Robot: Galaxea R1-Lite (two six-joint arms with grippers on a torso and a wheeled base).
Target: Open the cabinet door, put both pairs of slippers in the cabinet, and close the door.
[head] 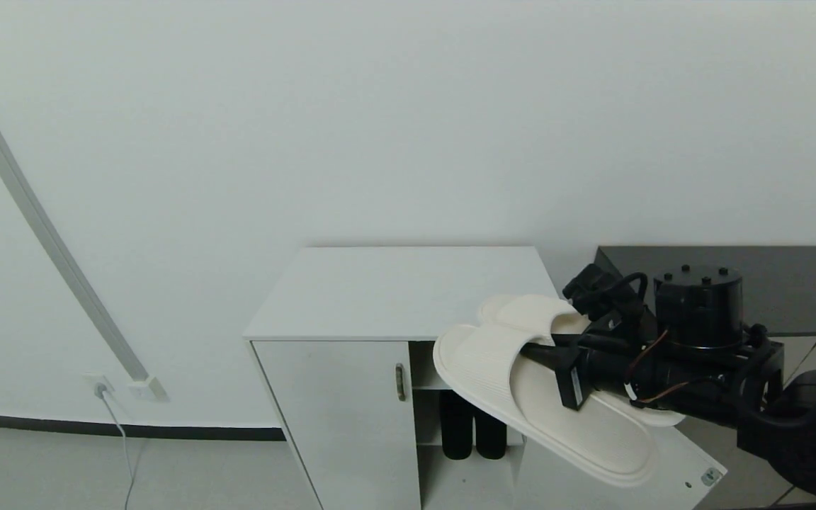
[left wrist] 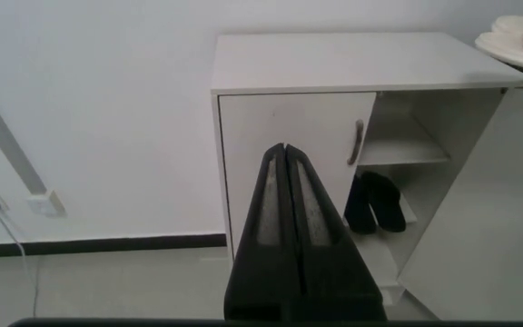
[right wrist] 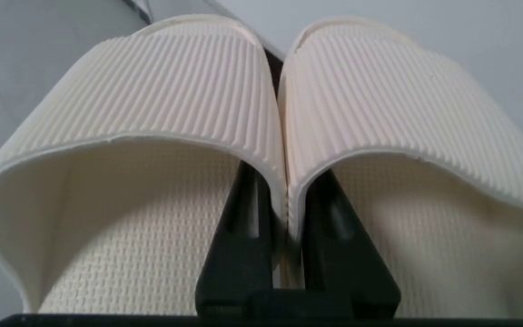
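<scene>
cream ribbed slippers (head: 521,382) are hanging side by side, tilted, before the white cabinet (head: 394,290), whose right door (head: 691,467) is standing open; black slippers (head: 472,425) are sitting inside, low down

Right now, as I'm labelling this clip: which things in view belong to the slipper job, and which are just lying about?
Job: white slippers in the right end effector; black slippers inside the cabinet; its open door.
Lying about: wall socket; cable; wall trunking; dark counter.
</scene>
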